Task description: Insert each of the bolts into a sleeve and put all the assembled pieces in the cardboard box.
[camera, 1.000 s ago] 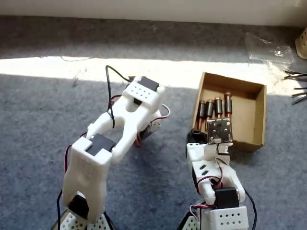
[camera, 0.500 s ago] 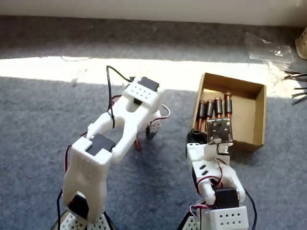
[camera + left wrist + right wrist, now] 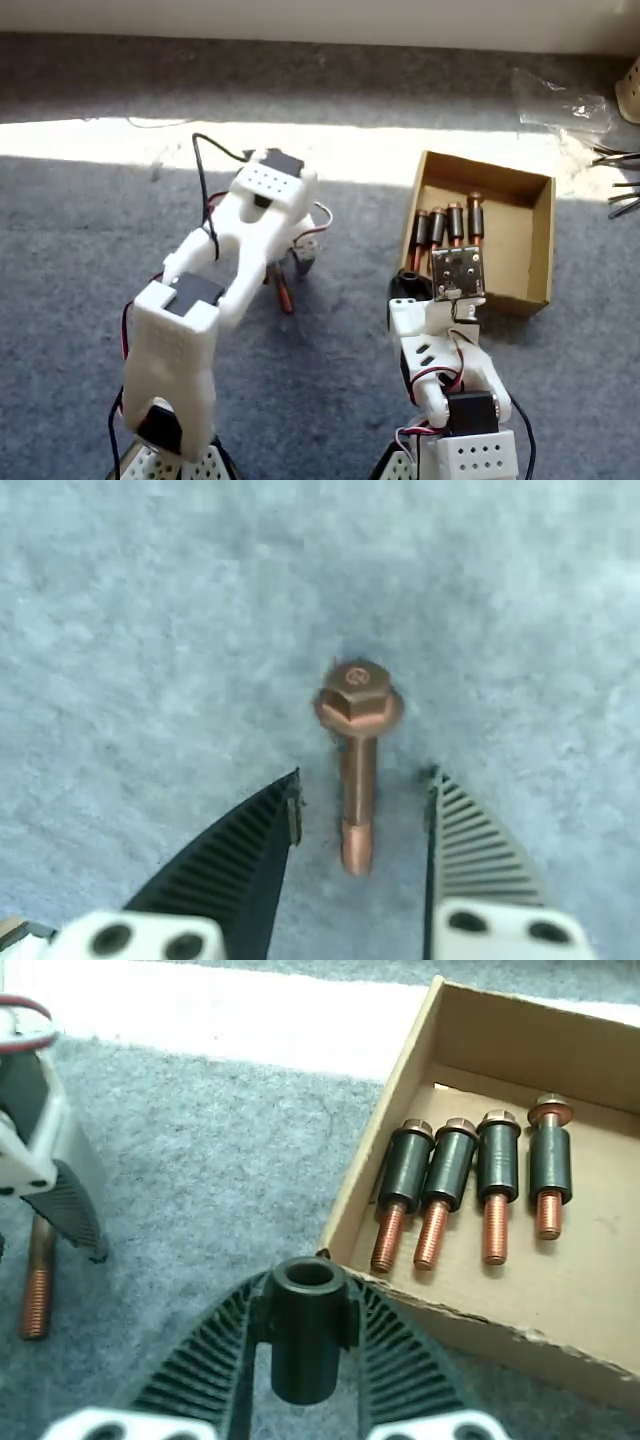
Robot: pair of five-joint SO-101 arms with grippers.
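The left gripper is held open above the grey carpet, and nothing is gripped by it. A copper bolt is seen lying flat on the carpet between the two ribbed fingers, apart from both. Its hexagonal head is turned away from the gripper and its threaded tip lies between the fingertips. In the high view the bolt is found on the carpet left of the cardboard box and well apart from it.

The right gripper is closed on a black sleeve, which is clamped between both fingers with its open bore turned upward. The sleeve is held just outside the near-left corner of the box. Four assembled pieces are laid side by side in the left part of the box. Each is a copper bolt passed through a black sleeve, with the heads toward the far wall and the threaded ends toward the near wall.
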